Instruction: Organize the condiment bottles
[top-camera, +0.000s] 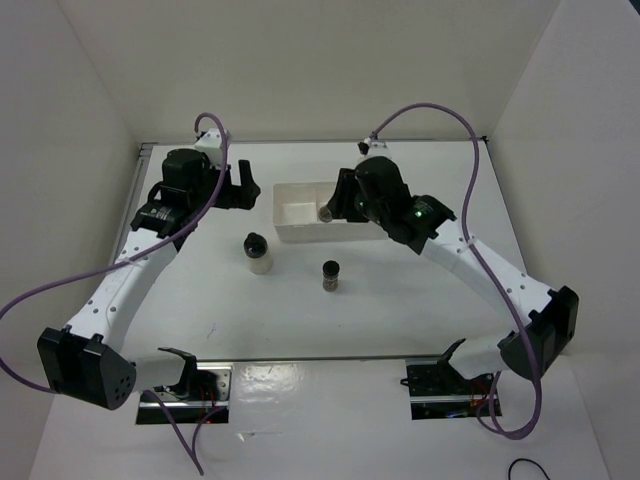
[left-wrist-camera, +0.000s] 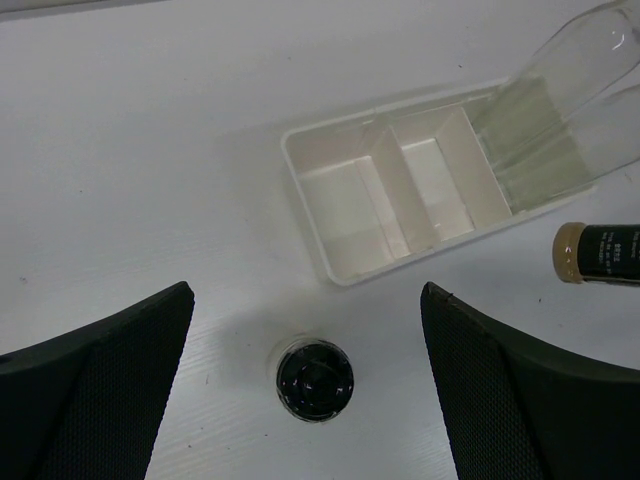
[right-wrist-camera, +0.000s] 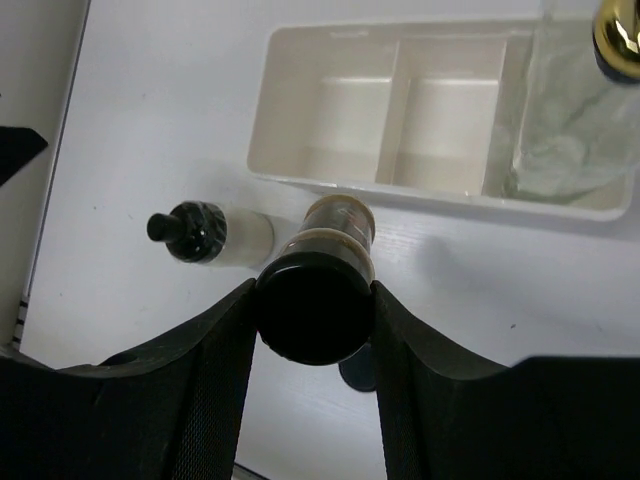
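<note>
My right gripper (right-wrist-camera: 314, 292) is shut on the black cap of a dark spice jar (right-wrist-camera: 335, 235), which it holds just in front of the white tray's near wall (right-wrist-camera: 400, 190). A tall clear glass bottle (right-wrist-camera: 560, 130) with a gold spout (right-wrist-camera: 620, 35) stands in the tray's right compartment. A whitish black-capped jar (top-camera: 258, 250) stands on the table left of the tray, below my open left gripper (left-wrist-camera: 306, 295), with its cap (left-wrist-camera: 315, 380) between the fingers' lines. A second dark jar (top-camera: 331, 275) stands in front of the tray.
The tray (left-wrist-camera: 340, 270) has two bare compartments, left and middle. White walls enclose the table on three sides. The right arm (top-camera: 470, 260) reaches diagonally across to the tray. The left arm (top-camera: 130, 280) lies along the left side.
</note>
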